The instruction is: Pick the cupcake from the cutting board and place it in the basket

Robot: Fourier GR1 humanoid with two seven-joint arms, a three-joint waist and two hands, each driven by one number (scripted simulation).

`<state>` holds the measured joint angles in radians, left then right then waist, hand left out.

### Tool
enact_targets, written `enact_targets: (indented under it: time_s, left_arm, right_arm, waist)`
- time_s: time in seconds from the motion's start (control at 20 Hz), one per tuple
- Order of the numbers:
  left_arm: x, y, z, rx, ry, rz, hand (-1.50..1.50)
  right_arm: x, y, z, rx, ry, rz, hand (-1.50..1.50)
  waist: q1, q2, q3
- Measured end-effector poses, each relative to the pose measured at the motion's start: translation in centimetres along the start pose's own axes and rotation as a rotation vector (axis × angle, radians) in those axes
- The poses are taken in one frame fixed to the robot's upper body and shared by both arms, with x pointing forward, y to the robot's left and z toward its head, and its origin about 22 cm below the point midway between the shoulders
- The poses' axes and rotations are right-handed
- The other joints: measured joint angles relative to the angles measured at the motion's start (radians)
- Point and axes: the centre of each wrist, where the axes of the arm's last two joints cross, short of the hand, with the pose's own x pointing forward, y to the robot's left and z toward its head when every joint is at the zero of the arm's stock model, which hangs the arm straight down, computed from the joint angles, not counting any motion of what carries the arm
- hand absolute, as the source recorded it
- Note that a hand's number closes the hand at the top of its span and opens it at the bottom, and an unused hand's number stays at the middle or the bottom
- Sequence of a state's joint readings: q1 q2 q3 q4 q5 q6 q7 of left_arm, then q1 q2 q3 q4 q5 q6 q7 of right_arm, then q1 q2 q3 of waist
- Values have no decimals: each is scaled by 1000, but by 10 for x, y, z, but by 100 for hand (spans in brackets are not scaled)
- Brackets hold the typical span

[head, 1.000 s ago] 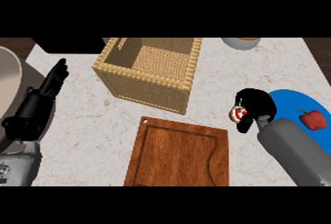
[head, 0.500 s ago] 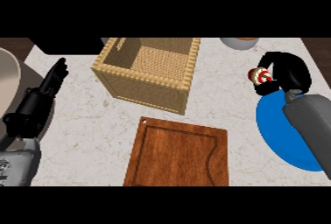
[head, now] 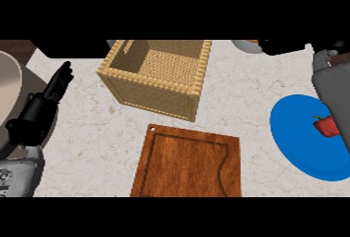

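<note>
We note the cutting board [head: 188, 162] bare below the basket [head: 156, 76]. Left hand [head: 42, 109] rests, fingers straight. Right hand [head: 284, 46]: finger state we cannot tell.

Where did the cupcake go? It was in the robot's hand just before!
The right arm swung up and away toward the counter's far right corner, carrying the cupcake with it. Now the hand is only partly in view and the cupcake is out of sight, so I cannot tell if it is still held. The left hand, basket, cutting board and blue plate with its red pepper stayed put.
</note>
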<state>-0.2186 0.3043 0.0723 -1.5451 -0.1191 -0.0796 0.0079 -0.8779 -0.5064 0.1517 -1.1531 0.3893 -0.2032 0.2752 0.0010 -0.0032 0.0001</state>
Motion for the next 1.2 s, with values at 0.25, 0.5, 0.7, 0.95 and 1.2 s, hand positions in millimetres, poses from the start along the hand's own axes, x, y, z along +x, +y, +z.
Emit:
enact_targets:
  time_s: [0.25,0.5,0.7,0.95,1.2]
  left_arm:
    - [4,-2,-4,-3,-1,5,0]
    - [-2,-8,-5,-8,-6,7,0]
    - [-3,-9,-5,-12,-13,3,0]
    - [4,-12,-11,-25,-23,1,0]
    - [3,-8,-8,-21,-26,5,0]
  right_arm:
    - [62,-15,-17,54,-70,-89,150]
    - [121,-19,-30,135,-83,-113,150]
    - [163,-3,-37,179,-68,-118,150]
    - [191,15,-52,241,-23,-116,150]
    - [205,43,-54,339,27,-66,150]
  waist:
    - [6,1,-1]
    - [11,3,-1]
    - [19,5,-2]
    - [27,9,-2]
    - [29,9,-2]
